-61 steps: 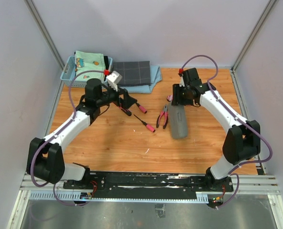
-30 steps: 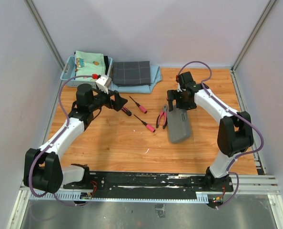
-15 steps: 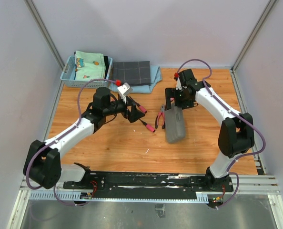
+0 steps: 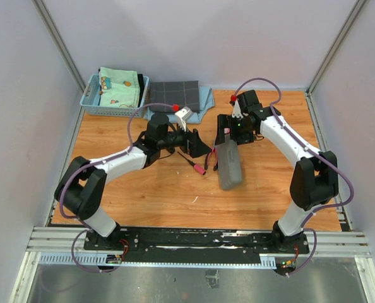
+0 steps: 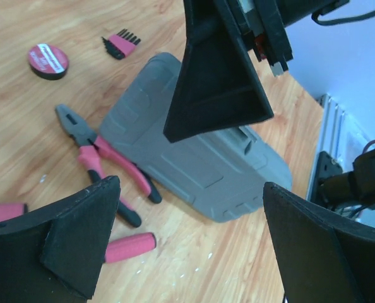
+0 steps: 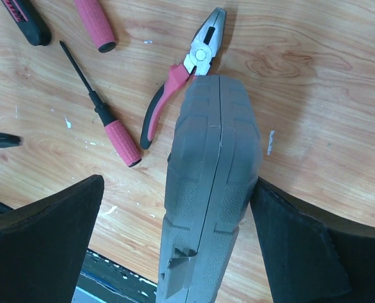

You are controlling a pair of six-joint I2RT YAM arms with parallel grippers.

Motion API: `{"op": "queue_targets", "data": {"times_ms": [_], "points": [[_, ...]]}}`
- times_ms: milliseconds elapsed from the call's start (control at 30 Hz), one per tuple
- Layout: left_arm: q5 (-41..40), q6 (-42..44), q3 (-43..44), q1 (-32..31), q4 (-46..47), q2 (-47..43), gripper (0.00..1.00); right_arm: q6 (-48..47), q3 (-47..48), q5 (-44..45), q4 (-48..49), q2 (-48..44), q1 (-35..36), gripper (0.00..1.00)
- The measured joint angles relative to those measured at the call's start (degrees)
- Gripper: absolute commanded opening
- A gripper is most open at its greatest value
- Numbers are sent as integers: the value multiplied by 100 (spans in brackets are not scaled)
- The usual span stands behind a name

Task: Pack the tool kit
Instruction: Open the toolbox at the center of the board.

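Observation:
The grey tool kit case (image 4: 229, 164) (image 6: 211, 158) is shut and stands tipped on its long edge between the fingers of my right gripper (image 4: 228, 136) (image 6: 178, 183). The jaws are open: one finger rests against the case side and the other stands apart. My left gripper (image 4: 199, 149) (image 5: 190, 189) is open just left of the case (image 5: 194, 158), above the pink-handled tools. Pink-and-black pliers (image 5: 102, 161) (image 6: 175, 88) lie beside the case. A screwdriver (image 4: 196, 165) (image 6: 105, 120), a round tape (image 5: 47, 60) and a small bit holder (image 5: 121, 45) lie nearby.
A light blue basket (image 4: 88, 96) holding folded fabric stands at the back left. A dark checked folded cloth (image 4: 175, 96) lies next to it. A second pink handle (image 6: 93, 25) and a black-and-pink knife (image 6: 26, 19) lie left of the pliers. Walls enclose the table.
My left arm has swung right, from near the basket to just beside the case. The case was already standing on its edge under the right gripper.

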Motion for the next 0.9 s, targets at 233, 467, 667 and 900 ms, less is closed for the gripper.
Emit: {"op": "queue_targets", "data": {"times_ms": [233, 467, 667, 900], "points": [[133, -951, 42, -170, 715, 479, 98, 81, 0, -133, 2, -13, 0, 99], [387, -1217, -116, -496, 1178, 472, 99, 199, -55, -175, 4, -44, 0, 99], [555, -1187, -173, -857, 1268, 472, 99, 240, -118, -186, -52, -46, 0, 98], [649, -1152, -293, -887, 1342, 474, 99, 251, -461, -188, -157, -269, 0, 98]]}}
